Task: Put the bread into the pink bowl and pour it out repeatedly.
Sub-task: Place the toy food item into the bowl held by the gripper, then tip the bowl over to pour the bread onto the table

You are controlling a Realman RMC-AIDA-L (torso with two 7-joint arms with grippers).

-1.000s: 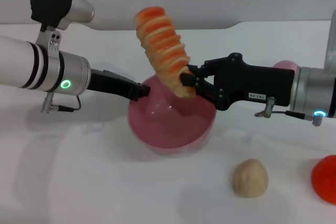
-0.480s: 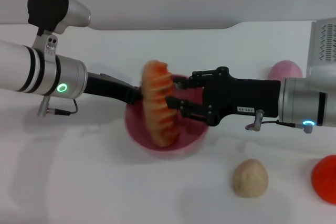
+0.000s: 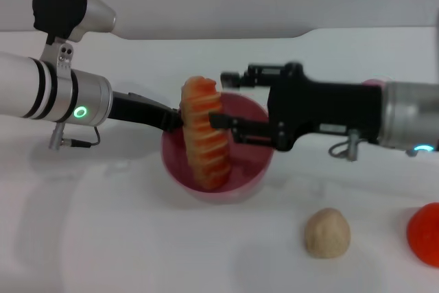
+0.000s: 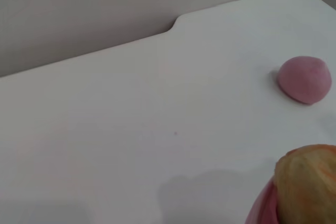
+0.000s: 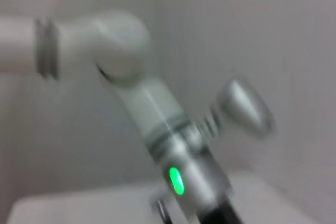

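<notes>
Right claw point(image 3: 223, 101) wide, bread point(image 3: 203, 135) leaning in pink bowl point(image 3: 247, 169); bun point(image 3: 327, 233) nearby

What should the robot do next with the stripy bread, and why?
Probably pull the right tool back, away from the bowl. The bread already stands on end inside the pink bowl, its top leaning over the rim, and the right tool looks open, with one finger beside the loaf. The left tool sits at the bowl's rim, seemingly gripping it, ready to tip it out once the way is clear.
</notes>
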